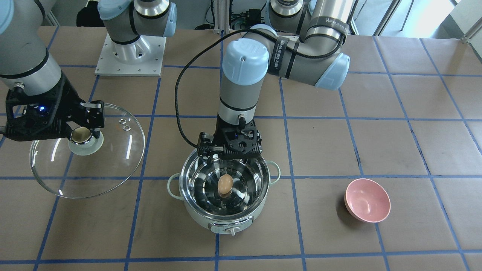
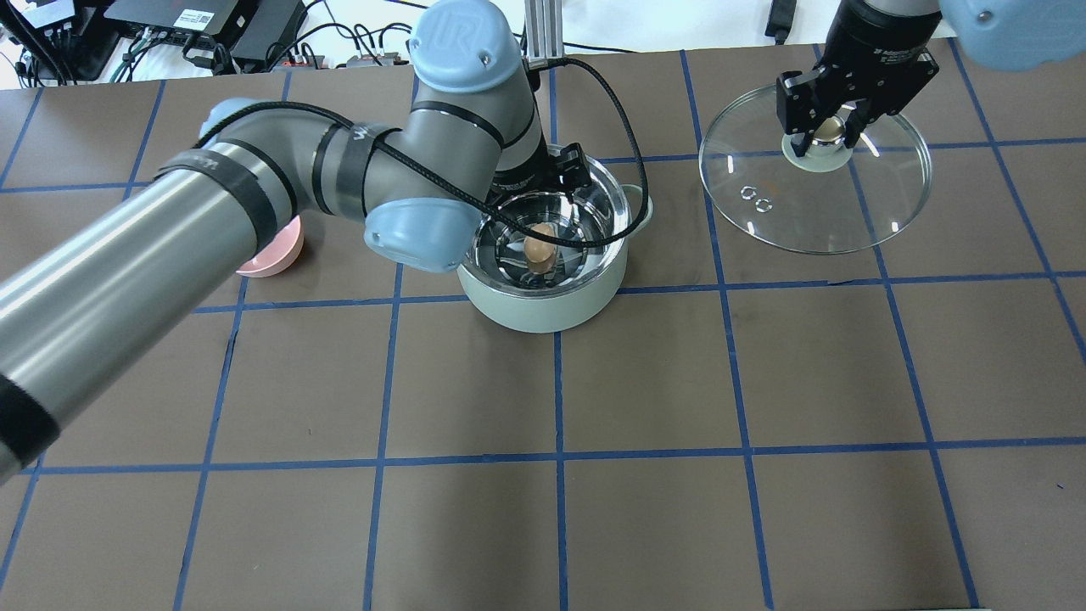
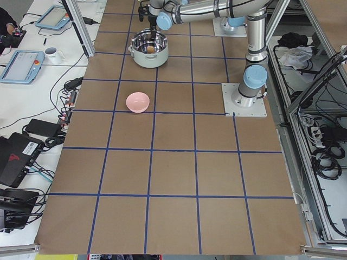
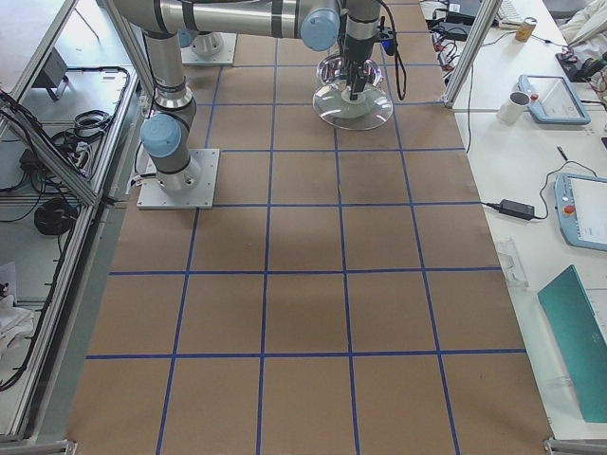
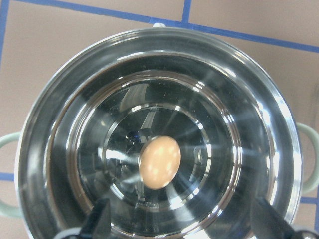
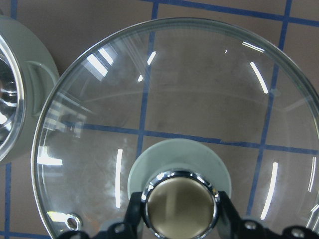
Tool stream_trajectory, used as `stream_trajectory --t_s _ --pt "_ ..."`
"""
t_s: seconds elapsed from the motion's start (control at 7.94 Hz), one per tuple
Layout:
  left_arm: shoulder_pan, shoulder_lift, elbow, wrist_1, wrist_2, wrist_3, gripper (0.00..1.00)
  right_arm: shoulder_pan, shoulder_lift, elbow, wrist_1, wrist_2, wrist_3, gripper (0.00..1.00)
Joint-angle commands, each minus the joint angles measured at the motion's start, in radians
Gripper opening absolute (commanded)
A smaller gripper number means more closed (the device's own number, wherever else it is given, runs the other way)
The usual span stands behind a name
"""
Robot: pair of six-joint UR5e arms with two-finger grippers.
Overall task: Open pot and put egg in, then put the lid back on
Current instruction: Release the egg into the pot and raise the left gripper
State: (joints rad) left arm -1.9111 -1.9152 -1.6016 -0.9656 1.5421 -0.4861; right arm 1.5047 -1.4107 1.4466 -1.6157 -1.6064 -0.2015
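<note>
Already the pot (image 1: 199,217) stands open and the egg (image 1: 225,185) rests on its steel floor, directly below the left tool (image 1: 230,151), whose fingers are spread and empty. The egg lies on its side, its long axis running roughly toward that tool. Only re-covering seems left. The right tool (image 1: 83,132) pinches the lid (image 1: 124,160) by its knob, and the glass disc under it sits beside the pot.

Egg (image 2: 540,248) in pot (image 2: 543,310), w/ lid (image 2: 814,204) apart on robot's R side, bowl (image 2: 276,255) on L
</note>
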Motion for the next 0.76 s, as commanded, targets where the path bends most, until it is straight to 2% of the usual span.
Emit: stream_trajectory --t_s 0.0,0.38,0.63 --pt "0.071 0.167 0.012 -0.281 -0.003 0.023 1.00 0.084 0.002 0.000 -0.036 0.005 0.085 0.16" --pt "0.228 0.304 0.032 -0.573 -0.016 0.264 1.00 0.205 0.051 0.001 -0.139 0.009 0.270 0.17" --pt "0.309 0.321 0.055 -0.642 -0.019 0.374 1.00 0.288 0.096 -0.003 -0.206 0.029 0.378 0.17"
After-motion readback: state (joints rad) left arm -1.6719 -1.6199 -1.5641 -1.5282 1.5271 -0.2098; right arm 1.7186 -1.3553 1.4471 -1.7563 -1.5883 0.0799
